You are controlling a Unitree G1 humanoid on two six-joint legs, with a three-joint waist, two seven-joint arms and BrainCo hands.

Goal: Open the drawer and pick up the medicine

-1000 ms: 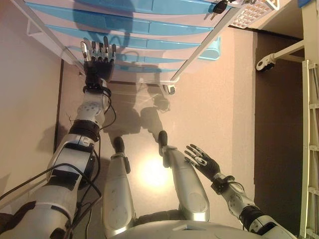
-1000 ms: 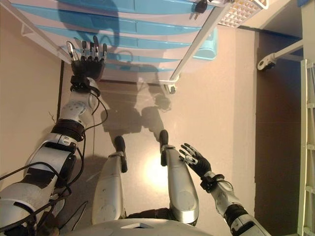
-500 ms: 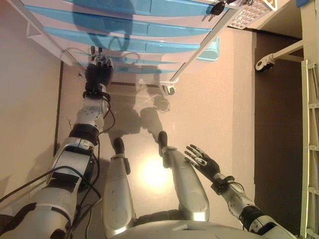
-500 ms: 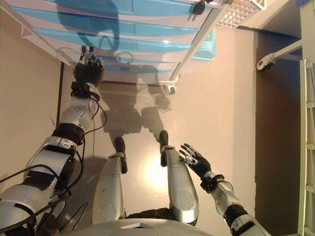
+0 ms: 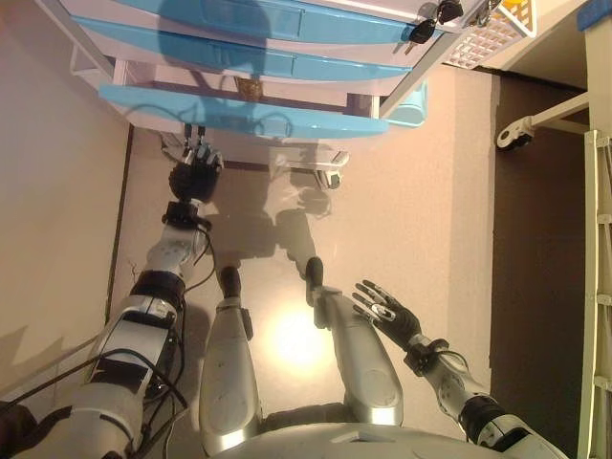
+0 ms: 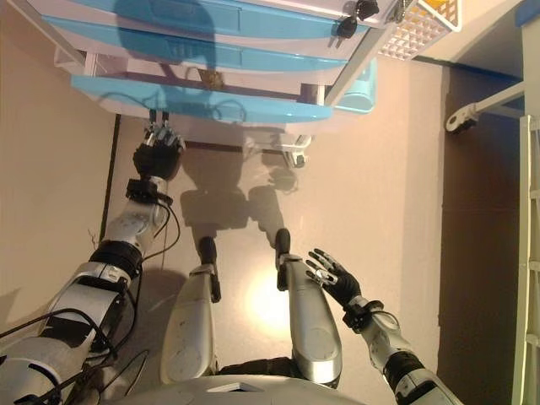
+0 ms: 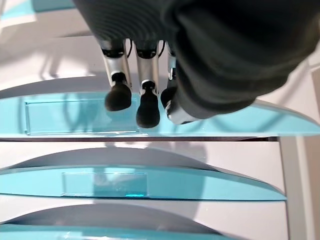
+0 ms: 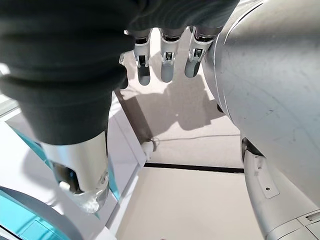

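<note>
A white drawer cabinet with light-blue drawer fronts stands ahead. A middle drawer (image 5: 287, 120) is pulled out, leaving a gap behind the front. A small brownish item (image 5: 251, 89) shows in that gap; I cannot tell what it is. My left hand (image 5: 194, 174) is at the left part of that drawer front, with its fingers (image 7: 142, 100) curled against the front (image 7: 65, 117). My right hand (image 5: 387, 311) hangs low beside my right thigh, with its fingers (image 8: 167, 67) spread and empty.
Two closed blue drawers (image 5: 316, 62) sit above the open one. Keys (image 5: 430, 17) hang at the cabinet's right corner, next to a white mesh basket (image 5: 492, 33). A cabinet caster (image 5: 332, 177) rests on the floor. A white frame (image 5: 595, 287) and a wheel (image 5: 507, 137) stand to the right.
A middle drawer has slid out towards me, and my left hand has drawn back with it, curling from flat fingers. The view has shifted slightly. The right hand has not moved.
</note>
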